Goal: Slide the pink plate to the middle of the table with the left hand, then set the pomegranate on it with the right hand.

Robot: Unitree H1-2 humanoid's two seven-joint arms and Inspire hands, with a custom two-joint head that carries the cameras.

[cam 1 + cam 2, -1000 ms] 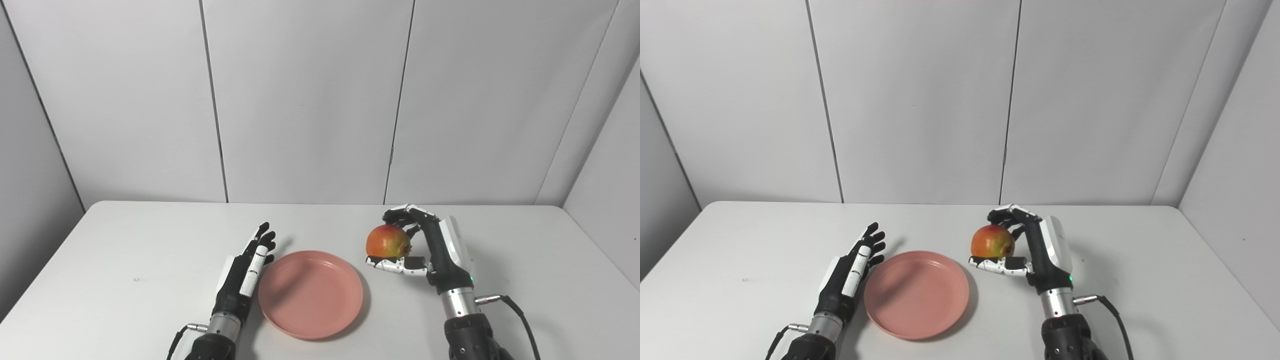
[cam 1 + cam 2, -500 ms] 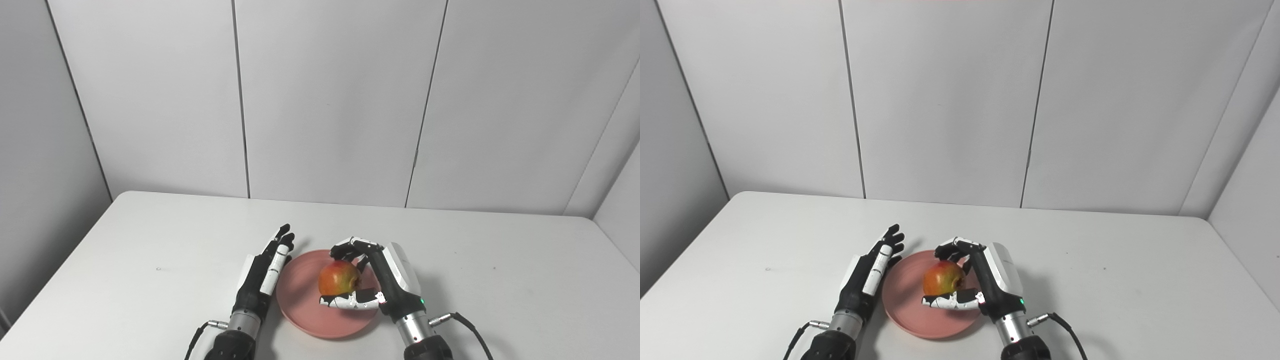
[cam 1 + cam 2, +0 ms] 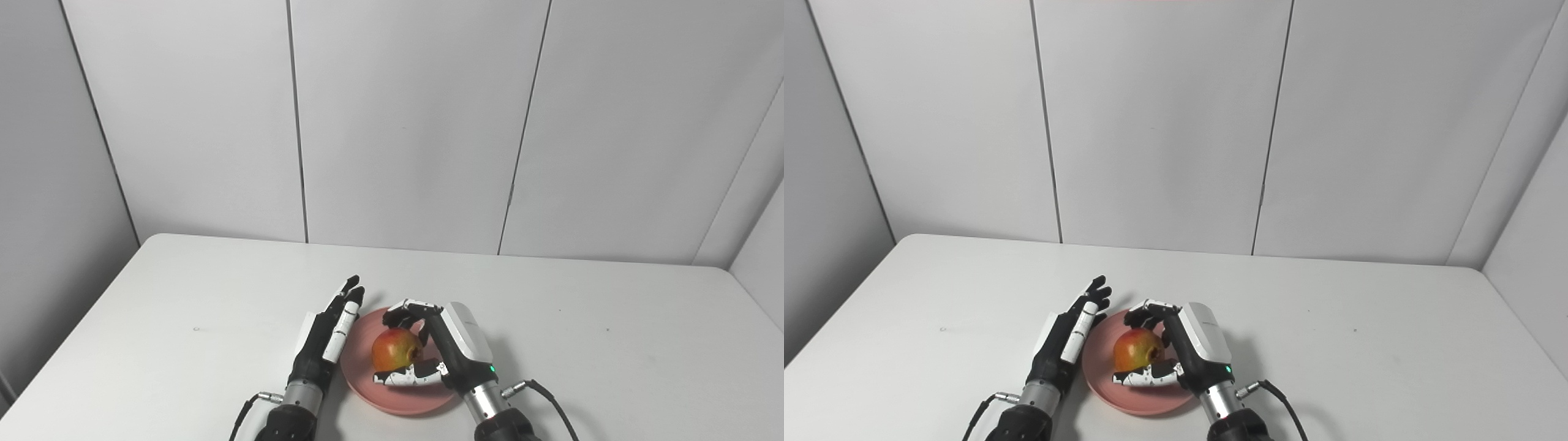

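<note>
Left robot hand [image 3: 324,339] flat; right robot hand [image 3: 438,352] curled

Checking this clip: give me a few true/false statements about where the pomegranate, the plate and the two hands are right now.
1. The right hand is closed around the pomegranate. True.
2. The pomegranate is over the pink plate. True.
3. The left hand is holding the pomegranate. False: it holds nothing, fingers stretched out, beside the plate's left edge.
4. The plate sits at the far edge of the table, by the wall. False: it is near the front edge, between the two hands.
5. The right hand is open and clear of the plate. False: it is over the plate, shut on the fruit.
</note>
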